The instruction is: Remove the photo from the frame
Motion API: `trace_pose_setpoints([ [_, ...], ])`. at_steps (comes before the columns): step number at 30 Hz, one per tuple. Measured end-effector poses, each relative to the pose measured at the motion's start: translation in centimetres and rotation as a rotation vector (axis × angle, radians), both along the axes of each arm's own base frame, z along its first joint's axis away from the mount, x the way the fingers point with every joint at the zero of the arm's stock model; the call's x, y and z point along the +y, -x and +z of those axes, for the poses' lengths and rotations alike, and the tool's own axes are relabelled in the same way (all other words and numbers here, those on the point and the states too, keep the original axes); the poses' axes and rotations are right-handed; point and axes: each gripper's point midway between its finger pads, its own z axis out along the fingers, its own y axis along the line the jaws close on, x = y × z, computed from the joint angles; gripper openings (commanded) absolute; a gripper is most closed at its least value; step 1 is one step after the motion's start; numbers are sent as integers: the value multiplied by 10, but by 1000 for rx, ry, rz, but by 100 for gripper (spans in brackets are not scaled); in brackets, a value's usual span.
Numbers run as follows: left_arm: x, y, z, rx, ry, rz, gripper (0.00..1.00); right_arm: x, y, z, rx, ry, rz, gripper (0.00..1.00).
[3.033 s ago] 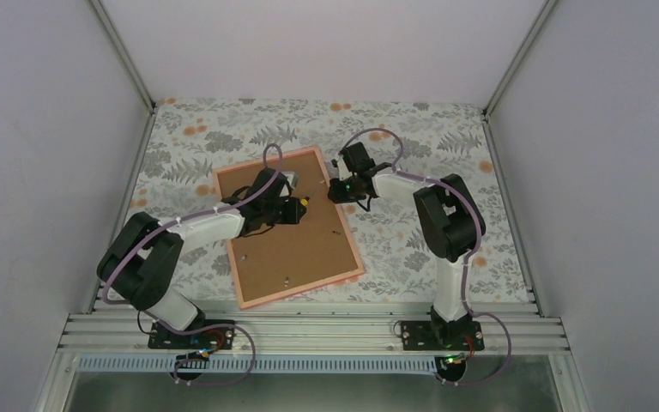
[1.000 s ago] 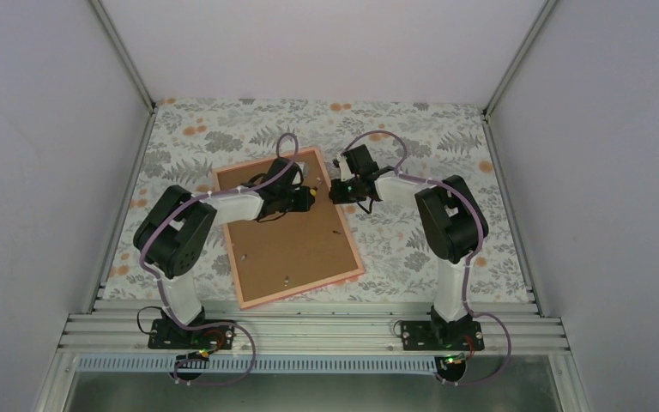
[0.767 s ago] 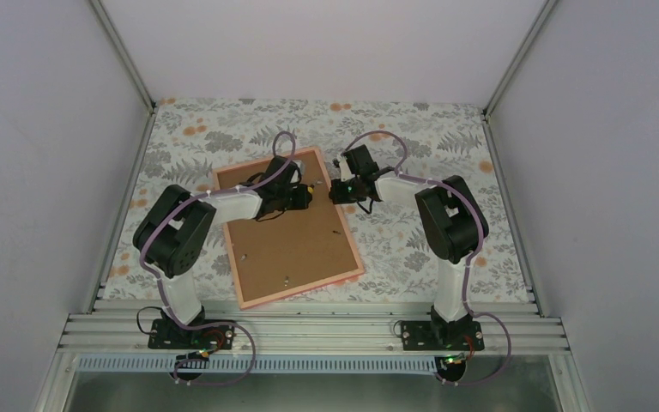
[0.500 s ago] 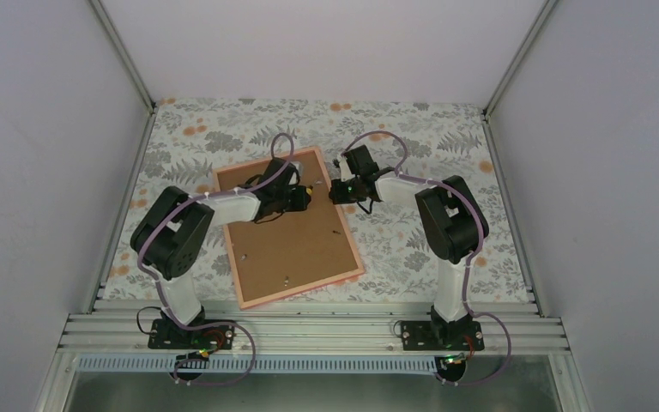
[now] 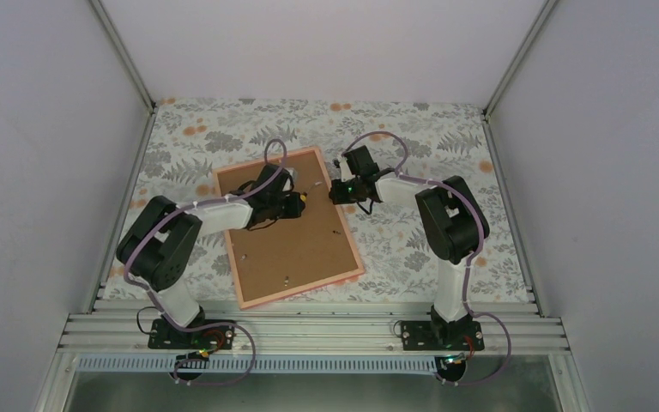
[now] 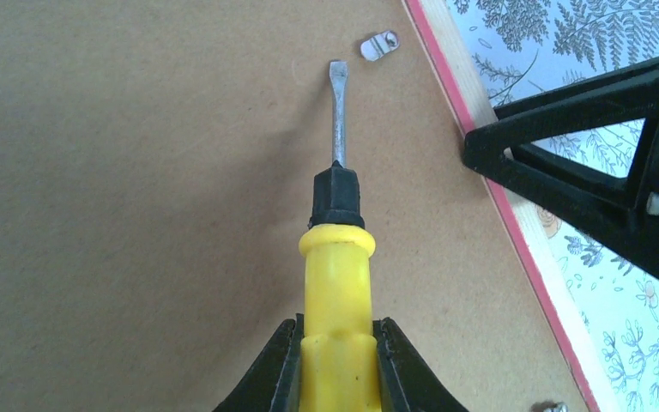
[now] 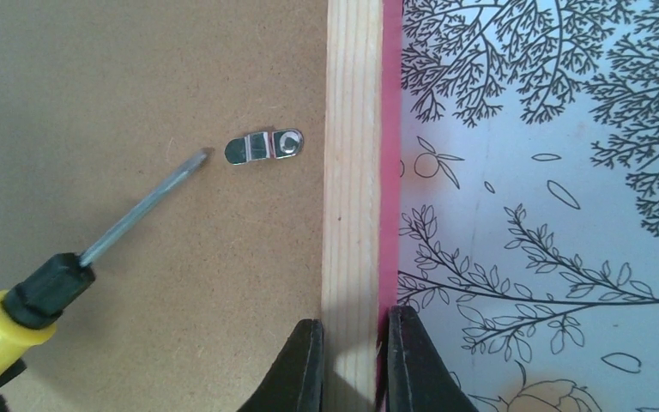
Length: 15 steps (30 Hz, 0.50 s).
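as the frame lies face down and slightly askew on the floral-clothed desk, brown backing board uppermost, the right pincer is clenched on its wooden side rail, at about two o'clock from the frame's centre in the overhead view. the left pincer, reaching in from nine o'clock, grasps a yellow-handled screwdriver whose flat tip stops just short of a small metal clip. in the left wrist view the clip sits at two o'clock of the tip, beside the pink edge.
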Motion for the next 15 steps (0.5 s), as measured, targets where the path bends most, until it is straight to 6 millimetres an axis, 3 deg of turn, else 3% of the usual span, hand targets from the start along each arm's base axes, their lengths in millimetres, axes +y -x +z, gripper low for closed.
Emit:
trace_pose_setpoints([
  [7, 17, 13, 13, -11, -5, 37, 2, -6, 2, 1, 10, -1, -23, 4],
  [15, 35, 24, 32, -55, -2, 77, 2, -29, 8, 0, 37, 4, -80, 4],
])
